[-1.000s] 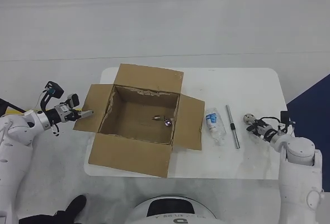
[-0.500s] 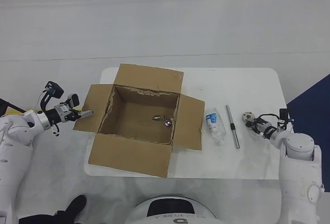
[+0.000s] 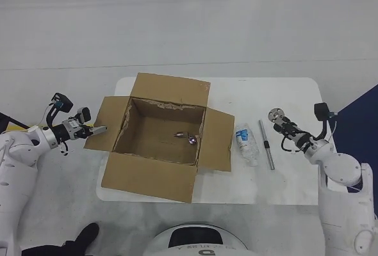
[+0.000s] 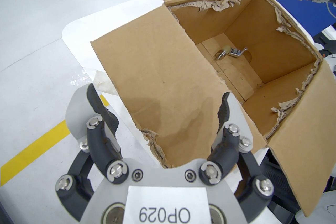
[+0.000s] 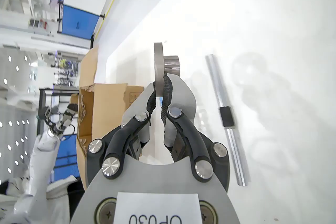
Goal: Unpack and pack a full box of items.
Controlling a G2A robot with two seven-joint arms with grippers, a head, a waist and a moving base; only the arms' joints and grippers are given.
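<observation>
Brown cardboard box (image 3: 152, 174), one, four flaps splayed, edges torn ragged, sits mid white table (image 3: 291, 182). Two small metal parts (image 4: 223, 53) lie on its floor. One clear bottle (image 3: 246, 143) and one metal rod (image 3: 266, 144) lie right of it. Left gripper (image 4: 157, 101) has fingers apart at the left flap. Right gripper (image 5: 160, 93) is clamped on one grey flanged disc (image 5: 158, 64) near the rod.

An open brown cardboard box (image 3: 173, 89) holds metal fittings (image 3: 188, 137). Right of it lie a clear plastic bottle (image 3: 246, 143) and silver rod (image 3: 266, 144), a round metal flange (image 3: 277, 115) aloft beyond.
</observation>
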